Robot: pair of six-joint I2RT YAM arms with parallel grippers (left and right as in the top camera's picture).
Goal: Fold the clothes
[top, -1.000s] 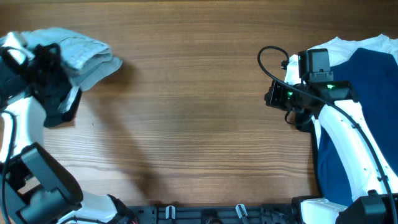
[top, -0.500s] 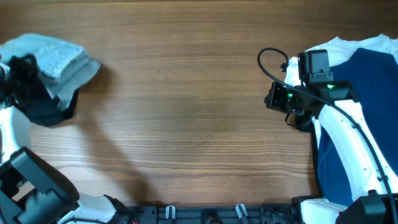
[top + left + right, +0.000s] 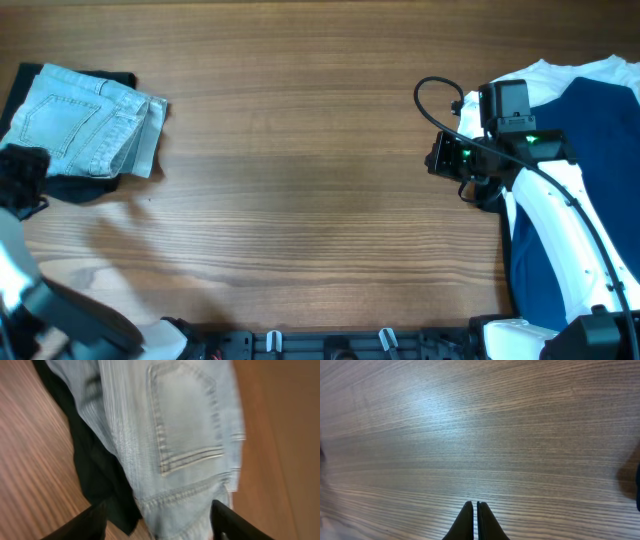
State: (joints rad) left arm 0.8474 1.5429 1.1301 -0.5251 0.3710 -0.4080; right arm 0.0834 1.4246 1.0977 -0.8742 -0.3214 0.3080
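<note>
- Wooden table (image 3: 300, 180) under everything, bare across its middle.
- At the right edge, a navy garment (image 3: 600, 150) heaped with a white garment (image 3: 545, 75) showing from beneath it; loose and unfolded, so by the look of it next in line.
- At the far left corner, the denim shorts (image 3: 85, 120), faded light blue, folded into a compact stack with a patch back pocket facing up and stitched hems at the right side.
- Under the shorts, a black garment (image 3: 70, 187), peeking out along the near and far edges; touching the denim, its fold not readable.
- Likely handling of the denim: heavier and stiffer than the knits, holding a crease well, rough enough not to slip, nothing fragile about it. Best taken at the thick seams, waistband or hem, pinching through all layers so the stack does not slide apart.
- Navy and white cloth: probably soft, light and floppy; better pinched at a shoulder or hem corner and dragged flat onto bare wood before any fold.
- Left fingers (image 3: 85, 522), spread wide just beside the near edge of the stack, gripping nothing.
- Right fingers (image 3: 466, 522), pressed together over bare wood near the navy heap, pinching nothing.
</note>
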